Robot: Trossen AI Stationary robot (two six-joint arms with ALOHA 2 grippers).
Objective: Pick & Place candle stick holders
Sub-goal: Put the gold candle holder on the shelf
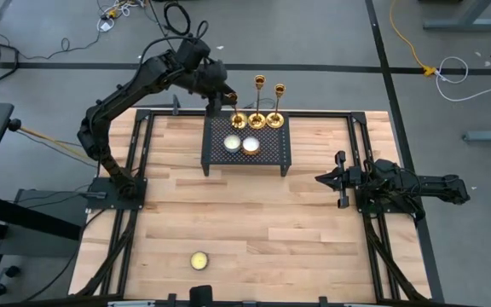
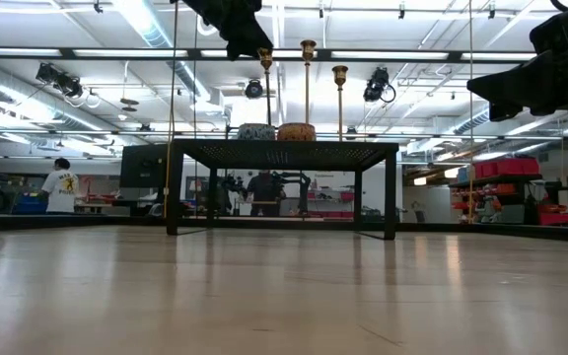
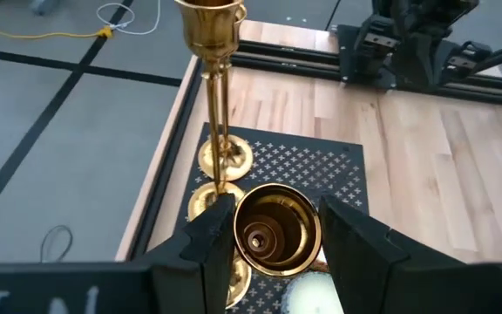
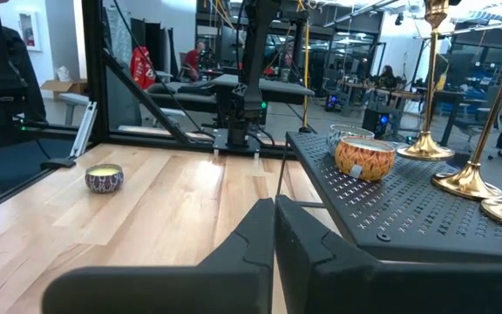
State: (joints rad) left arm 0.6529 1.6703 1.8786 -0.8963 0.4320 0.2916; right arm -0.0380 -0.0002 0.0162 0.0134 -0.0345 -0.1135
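Nearest to the camera, in the left wrist view, we see the open cup of a gold candlestick (image 3: 277, 231) sitting between the two dark fingers (image 3: 209, 249) of the left gripper (image 1: 217, 101), and the fingers are pinching it just under the cup. The long axis of this candlestick is upright, while the gripper holds it at a slant. It stands on the far left part of the black mesh rack (image 1: 275, 149), first in a row with the two other candlesticks (image 1: 266, 101), near the rack's back edge. We judge that the coming move is letting go of it. The left arm is much nearer; the right gripper (image 1: 337, 179) waits well apart at the right side of the table (image 1: 262, 230), with its fingers pressed together on nothing. All three candlesticks are shiny brass, with thin stems and round flared bases.
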